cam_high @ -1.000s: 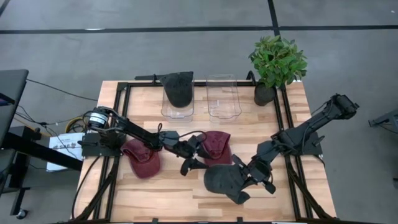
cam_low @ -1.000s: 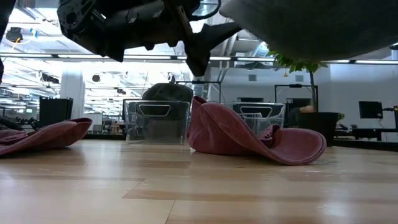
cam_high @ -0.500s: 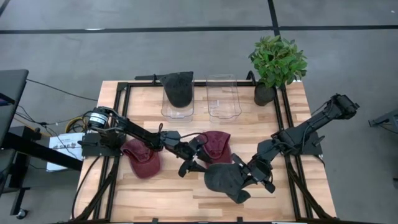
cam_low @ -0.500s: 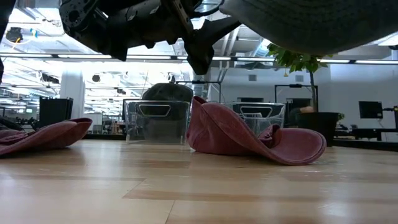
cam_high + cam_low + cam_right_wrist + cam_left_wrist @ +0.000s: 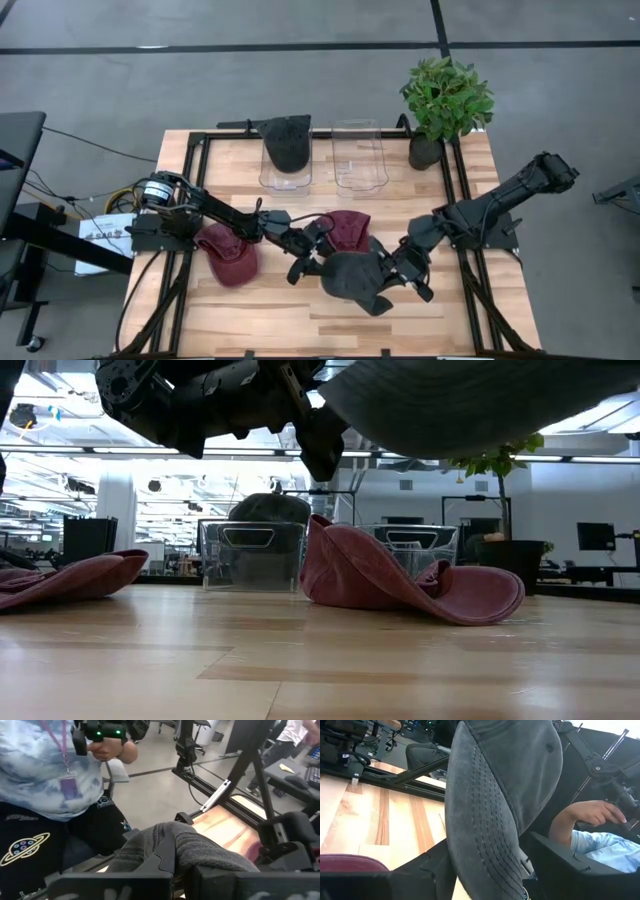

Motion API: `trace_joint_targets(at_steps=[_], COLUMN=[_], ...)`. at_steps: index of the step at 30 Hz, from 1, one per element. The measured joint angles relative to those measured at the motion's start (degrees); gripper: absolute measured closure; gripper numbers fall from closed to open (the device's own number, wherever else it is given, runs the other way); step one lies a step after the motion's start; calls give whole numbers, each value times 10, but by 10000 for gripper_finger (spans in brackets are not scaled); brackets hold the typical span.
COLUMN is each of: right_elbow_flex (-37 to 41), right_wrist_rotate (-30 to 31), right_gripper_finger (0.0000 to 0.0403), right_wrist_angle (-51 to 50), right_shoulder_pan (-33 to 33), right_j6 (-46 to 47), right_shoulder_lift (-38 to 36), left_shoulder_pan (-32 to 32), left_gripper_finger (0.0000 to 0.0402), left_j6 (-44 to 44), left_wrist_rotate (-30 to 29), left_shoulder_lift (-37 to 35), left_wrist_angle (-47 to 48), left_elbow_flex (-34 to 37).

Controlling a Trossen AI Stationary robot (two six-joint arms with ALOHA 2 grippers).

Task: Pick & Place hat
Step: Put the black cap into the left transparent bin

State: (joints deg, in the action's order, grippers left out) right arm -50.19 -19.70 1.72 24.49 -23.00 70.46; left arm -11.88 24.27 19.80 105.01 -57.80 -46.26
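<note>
Starting at the left of the bench, we see a maroon hat lying flat beside the base of the left arm, untouched. Behind it, toward the far edge, a clear bin already holds a dark hat, which suggests to us that this bin is where the dark ones go; the second clear bin just beside it holds nothing we can see.

Moving toward the middle, the left hand reaches out well above the bench with its fingers spread wide, and the brim of the grey hat sits between them in the left wrist view. We judge this to be a handover: the fingers are set around the brim but not yet pressed onto it.

A second maroon hat lies crumpled on the bench just behind the two hands, near the bins.

To the right, the right hand has its fingers pressed together on the grey hat, pinching a fold of the crown and keeping the hat lifted clear of the wood so that the other hand can take it. A potted plant stands at the far right corner, well apart.

Beyond the bench a person is visible, holding a controller.
</note>
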Motion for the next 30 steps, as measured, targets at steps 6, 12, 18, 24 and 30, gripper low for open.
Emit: trace_joint_targets(at_steps=[6, 12, 18, 24, 30], right_elbow_flex=[0, 0, 0, 0, 0], right_wrist_rotate=[0, 1, 8, 18, 19], right_gripper_finger=[403, 400, 373, 333, 284], right_wrist_angle=[-4, -11, -7, -4, -13], right_shoulder_pan=[-4, -1, -2, 3, 16], right_j6=[0, 19, 79, 137, 167], right_shoulder_lift=[0, 0, 0, 0, 0], left_shoulder_pan=[0, -1, 0, -4, -10], left_gripper_finger=[247, 380, 385, 386, 387], left_j6=[-27, -49, -50, -44, -40], left_wrist_rotate=[1, 2, 0, 6, 6], left_shoulder_lift=[0, 0, 0, 0, -10], left_wrist_angle=[-1, -3, -1, -1, 0], left_elbow_flex=[0, 0, 0, 1, 35])
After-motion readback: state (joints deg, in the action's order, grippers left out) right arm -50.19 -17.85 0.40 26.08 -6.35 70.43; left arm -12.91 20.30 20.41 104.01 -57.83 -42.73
